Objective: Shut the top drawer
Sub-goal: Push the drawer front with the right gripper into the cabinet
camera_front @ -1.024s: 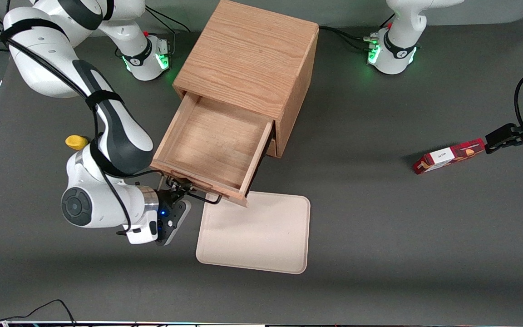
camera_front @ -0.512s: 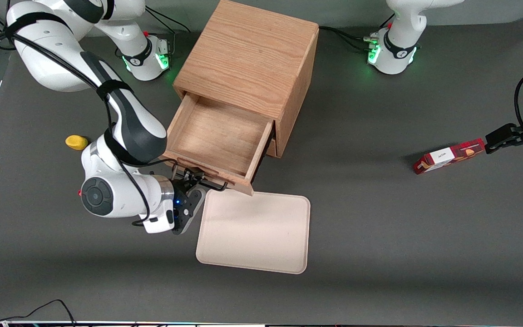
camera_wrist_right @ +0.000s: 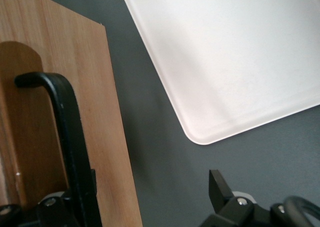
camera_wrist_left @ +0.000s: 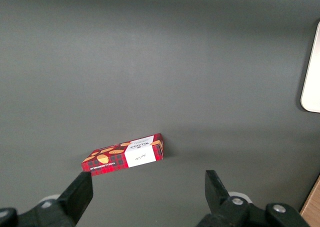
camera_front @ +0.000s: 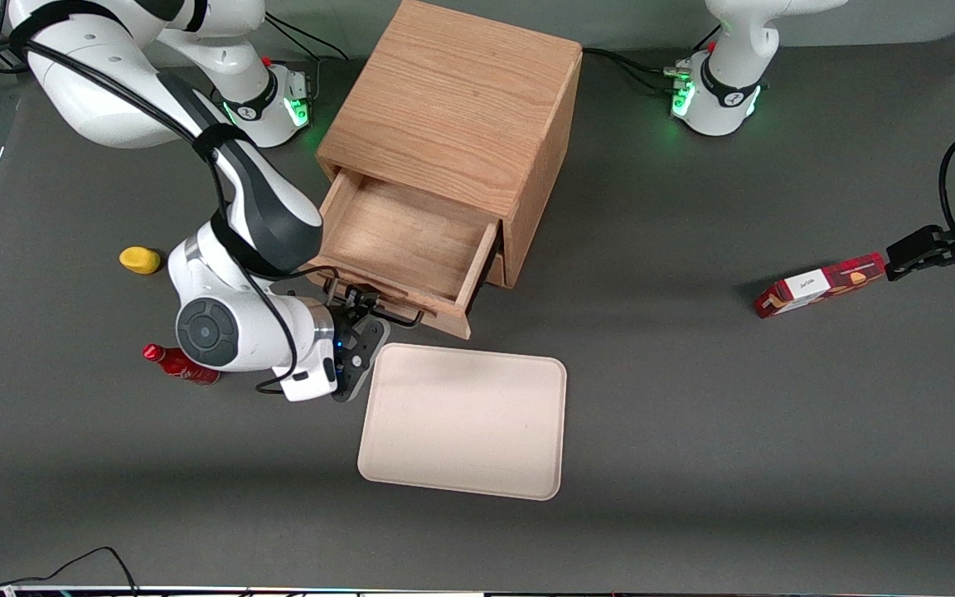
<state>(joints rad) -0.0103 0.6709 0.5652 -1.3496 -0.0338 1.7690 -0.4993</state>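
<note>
The top drawer [camera_front: 399,240] is a light oak box that stands partly out of the wooden cabinet [camera_front: 453,99], and its inside is bare. Its thin black bar handle [camera_front: 380,311] is on the front that faces the front camera. My right gripper [camera_front: 355,313] is open and sits against this drawer front at the handle. In the right wrist view the handle [camera_wrist_right: 70,132] runs along the oak front [camera_wrist_right: 100,102]. One fingertip [camera_wrist_right: 218,186] is out over the table. The other finger is close beside the handle, so the front's edge lies between the fingers.
A cream tray [camera_front: 465,423] lies flat on the table just nearer the front camera than the drawer, and it also shows in the right wrist view [camera_wrist_right: 225,52]. A yellow object [camera_front: 139,259] and a red bottle [camera_front: 179,365] lie beside my arm. A red box [camera_front: 821,284] lies toward the parked arm's end.
The drawer has slid part of the way into the cabinet. My gripper moved with its front, away from the front camera. The red bottle has come into view from under my arm.
</note>
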